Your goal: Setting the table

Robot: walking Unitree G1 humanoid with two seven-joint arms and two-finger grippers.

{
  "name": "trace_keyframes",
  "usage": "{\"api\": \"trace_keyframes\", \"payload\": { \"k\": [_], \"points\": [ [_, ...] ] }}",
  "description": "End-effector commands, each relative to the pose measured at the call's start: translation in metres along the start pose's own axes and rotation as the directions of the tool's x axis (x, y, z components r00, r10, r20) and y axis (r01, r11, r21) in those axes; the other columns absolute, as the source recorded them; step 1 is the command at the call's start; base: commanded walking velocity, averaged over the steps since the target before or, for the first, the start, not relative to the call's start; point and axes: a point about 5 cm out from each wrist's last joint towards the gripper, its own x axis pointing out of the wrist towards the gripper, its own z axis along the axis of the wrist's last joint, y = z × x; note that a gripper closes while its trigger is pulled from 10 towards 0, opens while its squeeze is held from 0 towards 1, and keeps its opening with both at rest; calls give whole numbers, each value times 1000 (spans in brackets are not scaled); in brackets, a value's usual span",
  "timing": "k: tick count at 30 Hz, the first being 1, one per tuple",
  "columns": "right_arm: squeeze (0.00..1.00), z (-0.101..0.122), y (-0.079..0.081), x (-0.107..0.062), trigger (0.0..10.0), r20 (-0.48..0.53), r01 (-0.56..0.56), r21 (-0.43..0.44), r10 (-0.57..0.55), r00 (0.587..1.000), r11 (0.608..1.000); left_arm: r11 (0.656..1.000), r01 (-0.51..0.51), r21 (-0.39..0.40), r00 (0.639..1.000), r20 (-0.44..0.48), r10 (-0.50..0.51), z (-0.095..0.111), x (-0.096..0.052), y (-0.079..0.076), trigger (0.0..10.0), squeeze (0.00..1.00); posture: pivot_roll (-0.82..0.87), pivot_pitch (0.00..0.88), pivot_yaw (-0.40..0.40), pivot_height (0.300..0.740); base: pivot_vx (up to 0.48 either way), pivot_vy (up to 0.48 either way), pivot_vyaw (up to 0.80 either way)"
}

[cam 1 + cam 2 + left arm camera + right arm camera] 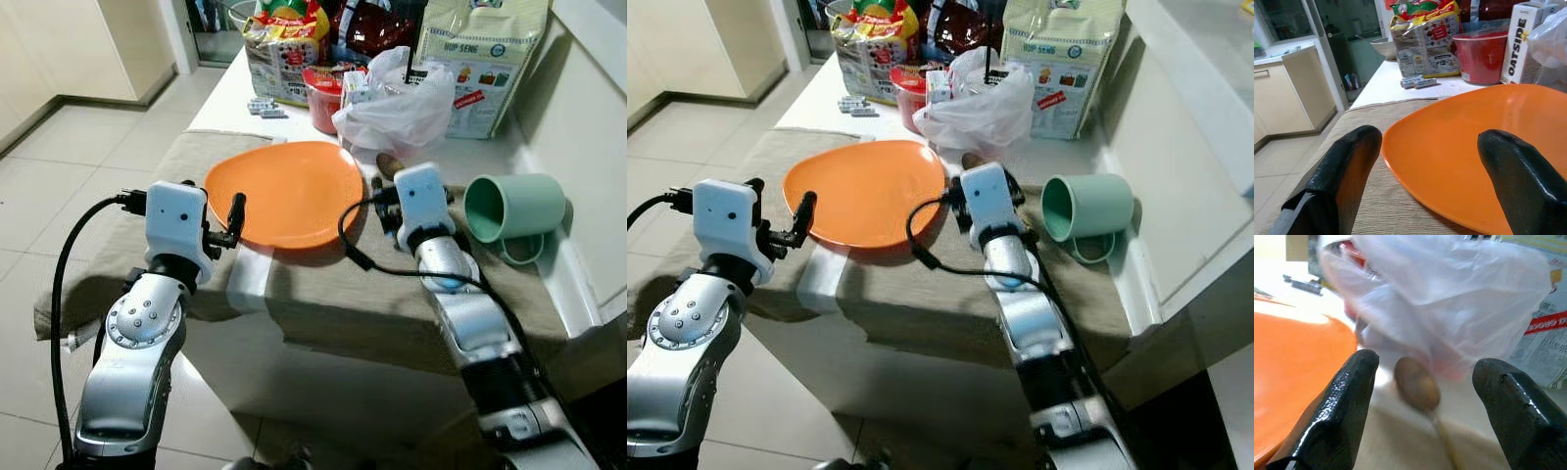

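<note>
Left wrist view, open left pincer (1427, 171) straddling plate (1488, 147) rim

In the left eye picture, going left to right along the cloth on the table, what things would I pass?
Left gripper → orange plate → wooden spoon just ahead of the right gripper → green mug lying on its side.

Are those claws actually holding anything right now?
No. The left claw is open astride the orange plate's rim, not clamped. The right claw is open over a wooden spoon.
</note>
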Motion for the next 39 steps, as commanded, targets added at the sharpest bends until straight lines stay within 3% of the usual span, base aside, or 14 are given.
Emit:
{"api": "trace_keyframes", "payload": {
  "k": [1, 8, 13, 17, 18, 19, 22, 23, 25, 33, 36, 39],
  "points": [
    [0, -2, -5, 4, 10000, -9, 25, 26, -25, 1000, 999, 1000, -3, 6, 1000, 8, 3, 2, 1, 1, 10000, 0, -18, 75, 47, 740, 0, 0, 0],
    [0, -6, -12, 17, 10000, -48, 67, 60, -64, 997, 996, 1000, -2, -6, 1000, 3, 3, 1, 1, 1, 10000, 0, -15, 75, 55, 740, 0, 0, 0],
    [0, -9, -13, 27, 10000, -66, 82, 57, -78, 995, 995, 995, 89, -50, 996, 17, -88, 6, 1, -13, 10000, 0, -10, 75, 60, 740, 0, 0, 0],
    [0, -10, -12, 34, 10000, -79, 84, 42, -81, 994, 996, 972, 213, -102, 977, 53, -208, 22, -4, -21, 10000, 0, -1, 77, 60, 740, 0, 0, 0],
    [0, -10, -11, 37, 10000, -81, 78, 37, -75, 994, 996, 950, 272, -151, 962, 55, -267, 30, -6, -19, 10000, 0, 15, 75, 61, 740, 0, 0, 0],
    [0, -10, -11, 37, 10000, -81, 78, 37, -75, 994, 996, 950, 272, -151, 962, 55, -267, 30, -6, -19, 10000, 0, 15, 75, 61, 740, 0, 0, 0],
    [0, -9, -9, 43, 10000, -100, 65, 38, -61, 993, 997, 890, 390, -234, 920, 68, -385, 46, -9, -22, 10000, 0, 32, 72, 61, 740, 0, 0, 0],
    [0, -9, -9, 43, 10000, -100, 65, 38, -61, 993, 997, 890, 390, -234, 920, 68, -385, 46, -9, -22, 10000, 0, 32, 72, 61, 740, 0, 0, 0],
    [0, -13, -5, 46, 10000, -160, 42, 54, -33, 987, 998, 840, 452, -299, 890, 93, -446, 58, -6, -25, 10000, 0, 41, 68, 65, 740, 0, 0, 0],
    [0, -29, 4, 42, 10000, -253, 8, 63, 9, 967, 998, 785, 508, -356, 856, 103, -507, 66, -2, -30, 10000, 0, 45, 69, 70, 740, 0, 0, 0],
    [0, -37, 9, 38, 10000, -288, -8, 80, 31, 957, 997, 731, 552, -402, 819, 93, -567, 68, -1, -35, 10000, 0, 42, 72, 78, 740, 0, 0, 0],
    [0, -46, 12, 34, 10000, -326, -16, 94, 45, 944, 995, 700, 567, -434, 800, 90, -593, 71, -1, -35, 10000, 0, 40, 74, 82, 740, 0, 0, 0]
  ]
}}
